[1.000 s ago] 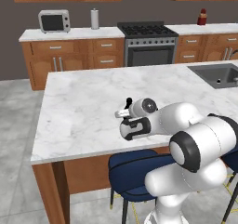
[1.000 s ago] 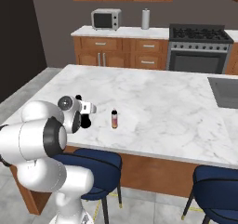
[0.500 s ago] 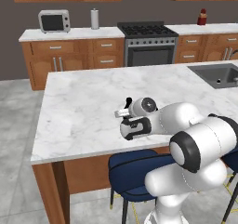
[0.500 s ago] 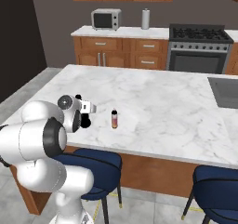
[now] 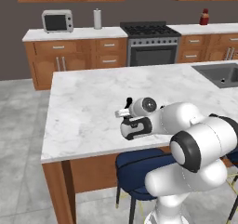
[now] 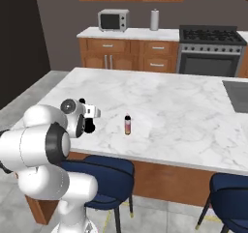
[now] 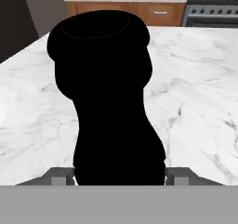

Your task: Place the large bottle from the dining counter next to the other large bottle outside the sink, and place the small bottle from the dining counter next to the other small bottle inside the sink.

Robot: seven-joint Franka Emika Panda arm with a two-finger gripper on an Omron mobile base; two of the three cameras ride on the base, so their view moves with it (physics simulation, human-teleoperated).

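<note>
The large bottle (image 7: pixel 109 97), black and contoured, stands close in front of the hand camera with marble behind it. My gripper (image 7: pixel 120 174) is shut on it, one grey fingertip (image 7: pixel 60 174) pressed to each side of its lower part. From the base, the gripper (image 5: pixel 126 115) (image 6: pixel 91 118) is low over the near part of the dining counter (image 5: pixel 83 107), with the dark bottle mostly hidden by the hand. The small bottle (image 6: pixel 127 125), orange-red with a dark cap, stands upright on the marble just right of the hand. The sink (image 5: pixel 222 74) lies at the counter's far right.
A red bottle (image 5: pixel 204 17) stands on the back counter at the right. A microwave (image 5: pixel 57 21), a paper towel roll (image 5: pixel 97 18) and a stove (image 5: pixel 148 42) line the back wall. Blue stools (image 6: pixel 101 171) sit under the counter's near edge.
</note>
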